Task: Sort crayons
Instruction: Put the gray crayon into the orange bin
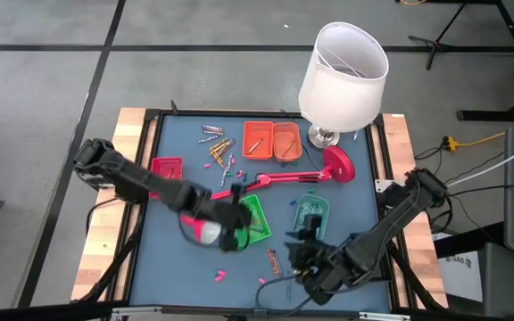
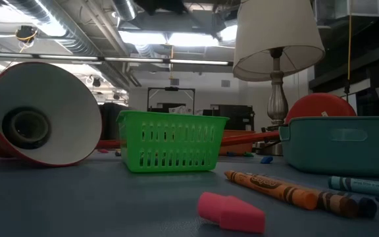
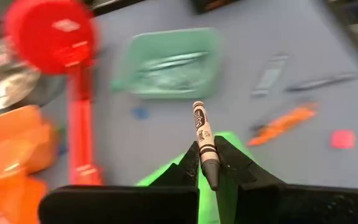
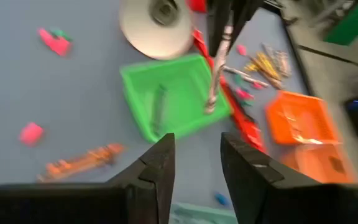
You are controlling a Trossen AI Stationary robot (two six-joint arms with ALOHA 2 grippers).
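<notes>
Fingers of left gripper [image 3: 207, 163] clamped on one grey crayon [image 3: 204, 142] above green basket [image 1: 255, 217] — right gripper [image 4: 196, 163] fingers apart, empty; two orange baskets [image 1: 259, 138].

The left arm is stretched from the left edge toward the middle of the surface, its left gripper [image 3: 209, 163] held with jaws clamped on a grey crayon [image 3: 203, 140], while the right arm is bent in from the right edge, the right gripper [image 4: 196, 163] held with jaws parted and nothing between them.
</notes>
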